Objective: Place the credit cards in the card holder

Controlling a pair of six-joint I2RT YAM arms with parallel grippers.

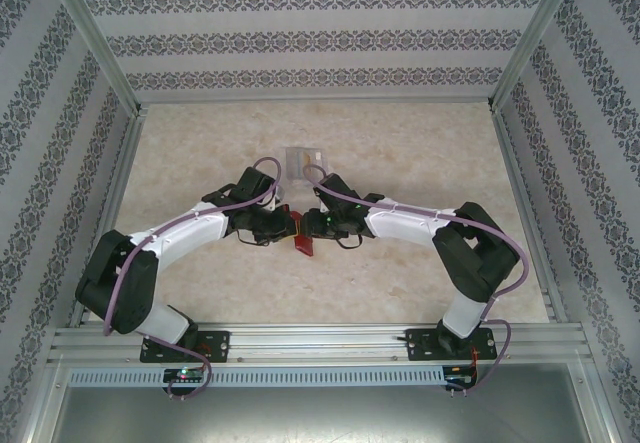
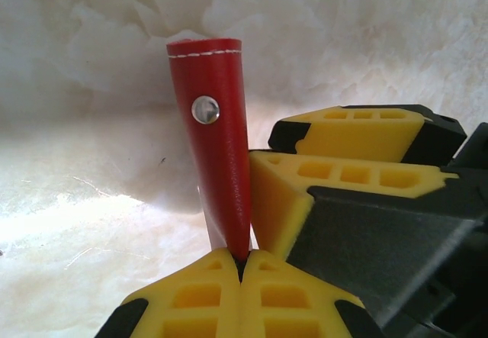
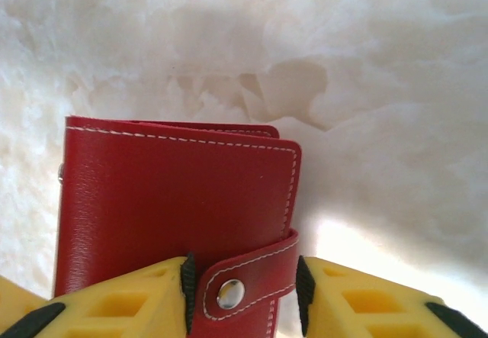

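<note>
Marbled table [image 1: 420,163], one red card holder [image 3: 175,201], left end effector [image 2: 242,265] pinching it.

The wallet [image 1: 302,244] was at the middle of the surface [image 1: 200,143], between both claws. The left claw [image 2: 242,265], at its 9 o'clock, pinched one edge. The right claw [image 3: 244,304], at 3 o'clock, had its fingers either side of the tab [image 3: 252,273]. A case [image 1: 303,163] lay behind at 12 o'clock, apart.
</note>
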